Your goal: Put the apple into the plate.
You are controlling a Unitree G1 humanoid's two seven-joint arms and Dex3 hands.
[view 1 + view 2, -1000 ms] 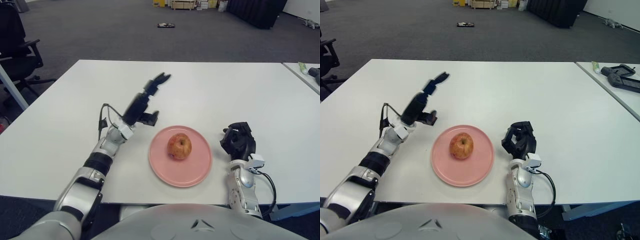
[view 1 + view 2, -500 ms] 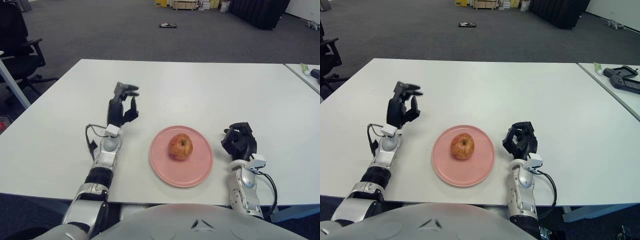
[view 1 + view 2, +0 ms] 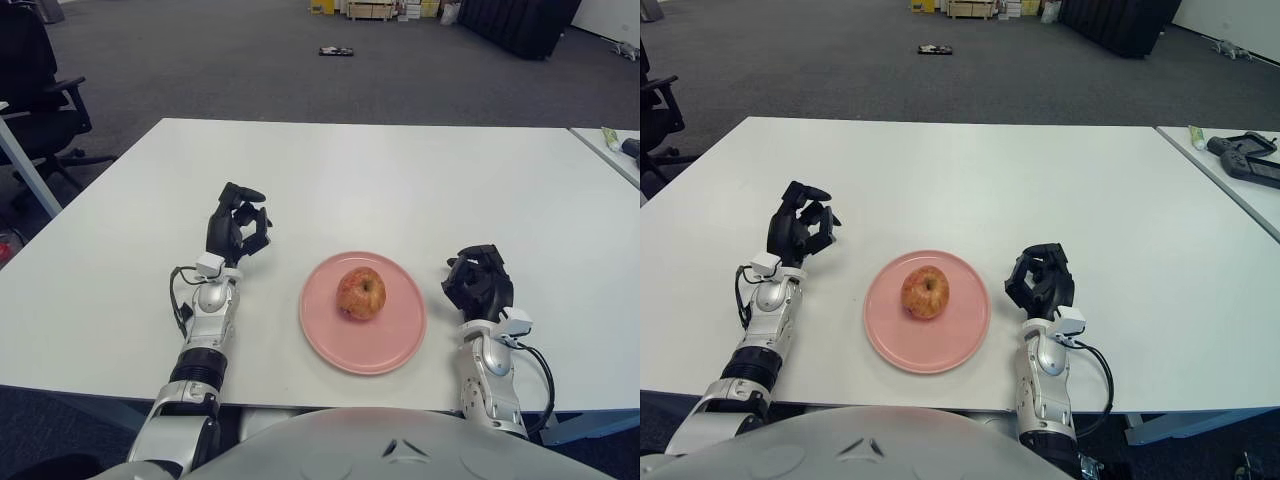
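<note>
A red-yellow apple (image 3: 360, 293) sits upright on the pink plate (image 3: 398, 340), about at its middle. My left hand (image 3: 236, 222) is raised left of the plate, palm toward the plate, fingers curled inward and holding nothing. My right hand (image 3: 478, 280) stands just right of the plate's rim, fingers curled into a loose fist, holding nothing. Neither hand touches the apple or the plate.
The white table (image 3: 400, 180) stretches far behind the plate. A second table at the right edge carries dark devices (image 3: 1240, 152). An office chair (image 3: 35, 95) stands on the floor at far left.
My left arm has drawn back from its reach over the table toward the near left, and its fingers have curled in. The apple, plate and right hand have stayed still.
</note>
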